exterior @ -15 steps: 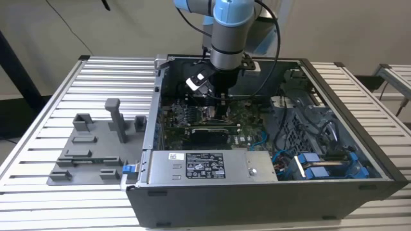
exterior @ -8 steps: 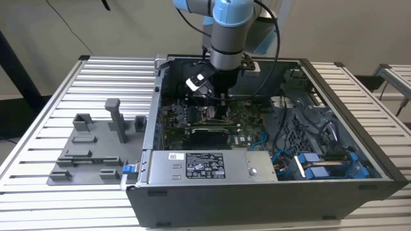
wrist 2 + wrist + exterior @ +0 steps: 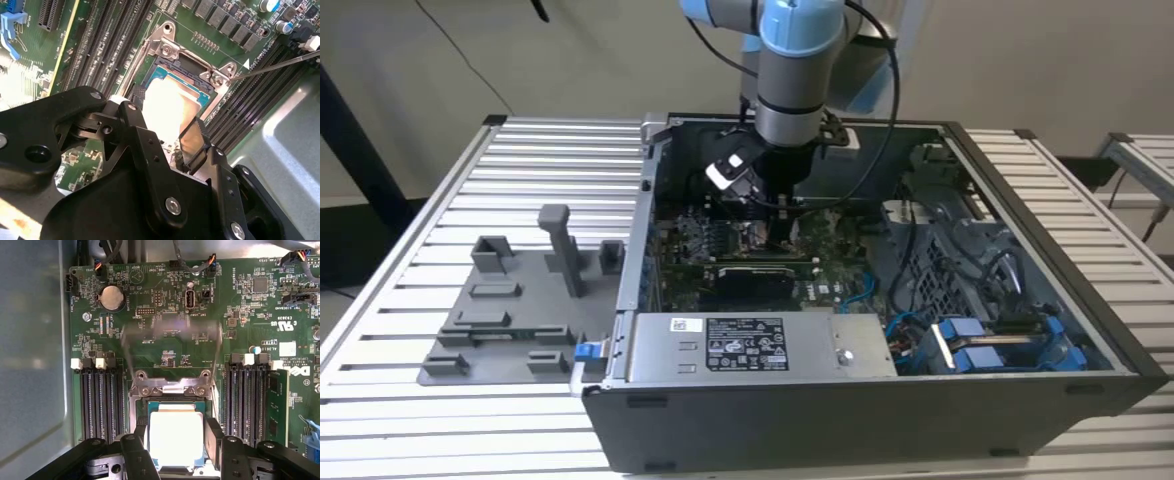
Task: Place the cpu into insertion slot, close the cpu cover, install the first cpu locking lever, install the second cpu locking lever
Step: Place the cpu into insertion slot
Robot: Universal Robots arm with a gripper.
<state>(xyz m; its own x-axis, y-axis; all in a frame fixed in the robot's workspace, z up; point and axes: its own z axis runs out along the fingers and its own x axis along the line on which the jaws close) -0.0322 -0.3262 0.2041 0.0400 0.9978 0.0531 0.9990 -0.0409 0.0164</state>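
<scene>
The cpu [image 3: 175, 440] [image 3: 167, 100], its bright silvery top up, lies in the insertion slot [image 3: 170, 390], whose silver rim sits in the green board. My gripper [image 3: 176, 437] [image 3: 165, 120] straddles the chip, a black finger against each of two opposite edges, so it looks shut on it. The cpu cover [image 3: 170, 330] stands raised beyond the slot, a blurred silver frame. One thin locking lever [image 3: 280, 62] sticks out to the side, swung free. In the exterior view my gripper [image 3: 781, 215] reaches down into the open computer case.
Long black memory slots [image 3: 100, 400] [image 3: 245, 400] flank the socket on both sides. A coin cell [image 3: 111, 297] sits further up the board. The case's metal wall [image 3: 290, 140] is close by. A power supply [image 3: 734, 345] and a grey fixture plate [image 3: 507, 300] are nearby.
</scene>
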